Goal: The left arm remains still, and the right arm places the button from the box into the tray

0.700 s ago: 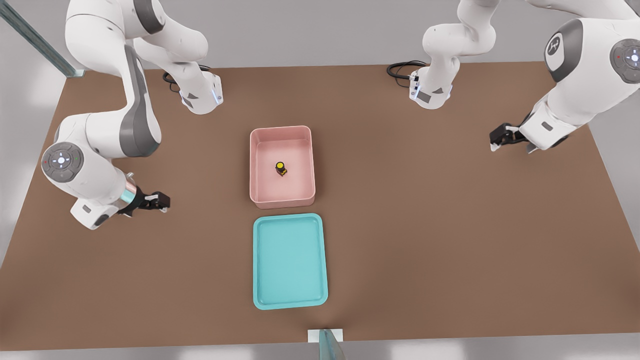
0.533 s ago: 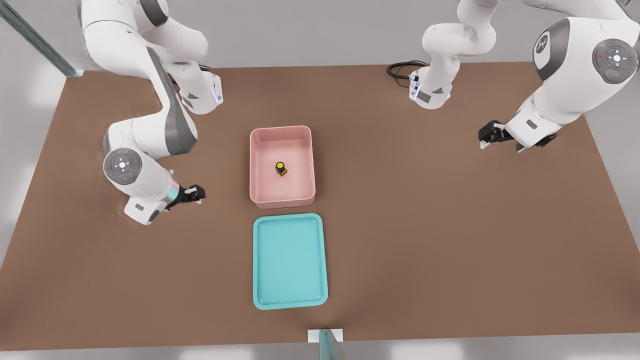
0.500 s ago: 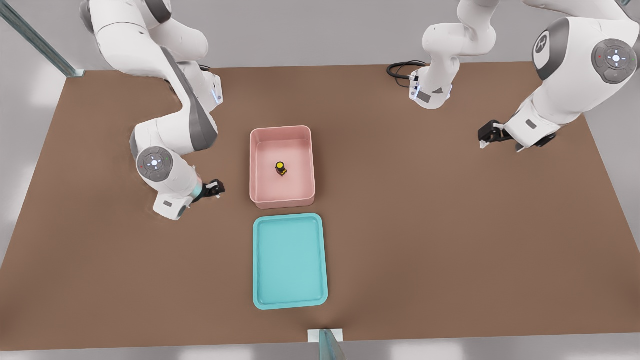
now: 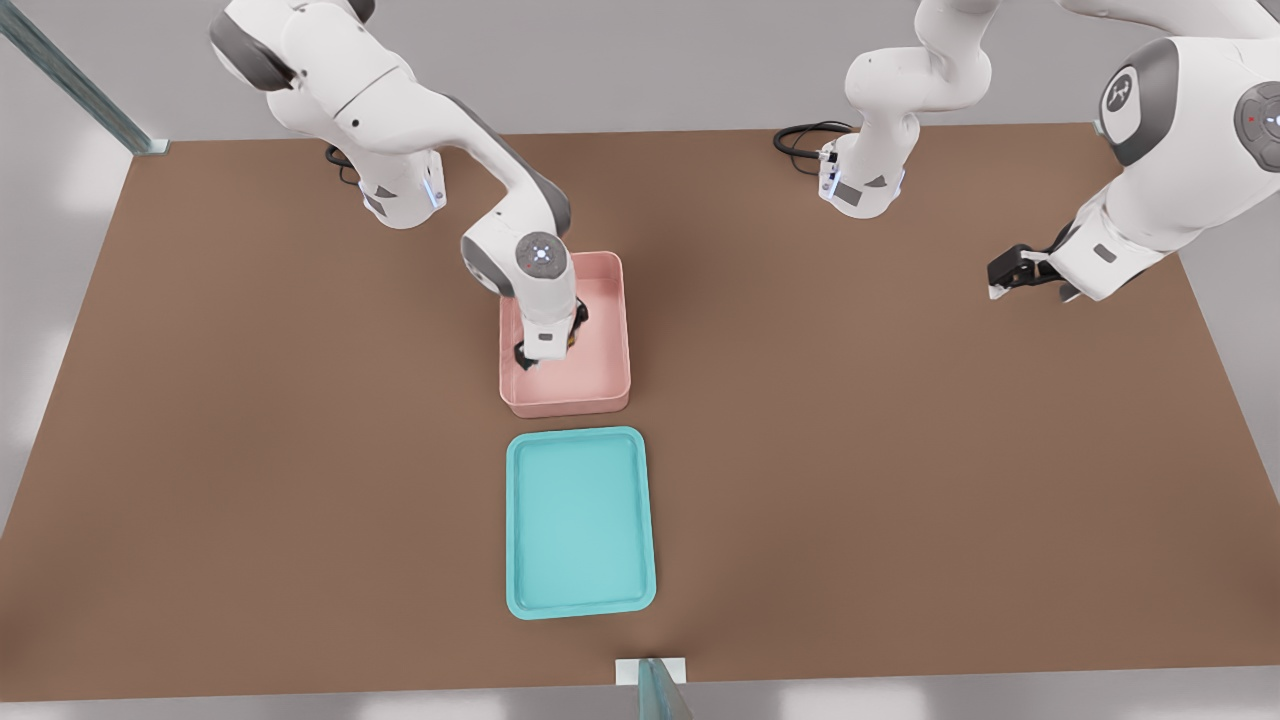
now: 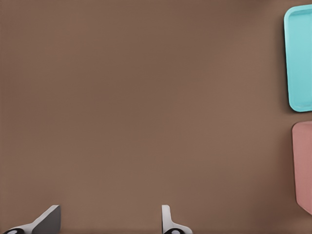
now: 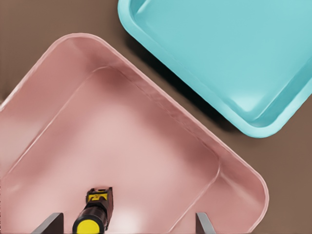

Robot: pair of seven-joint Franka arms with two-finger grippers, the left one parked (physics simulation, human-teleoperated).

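Yellow-capped button point(image 6: 91, 217) lay on the pink box point(image 6: 44, 87) floor, off-centre between your gripper's point(image 6: 129, 225) wide-spread fingers point(image 6: 204, 225), so you needed to centre over it before descending and closing, tray point(image 4: 580, 521) waiting empty nearby.

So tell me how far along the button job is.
Done: the gripper is above the box, open, fingertips either side of the button. In hand: lining up the grasp; the button lies on the box floor, not yet gripped. Left: lower, close, lift, carry to the tray, which holds nothing.
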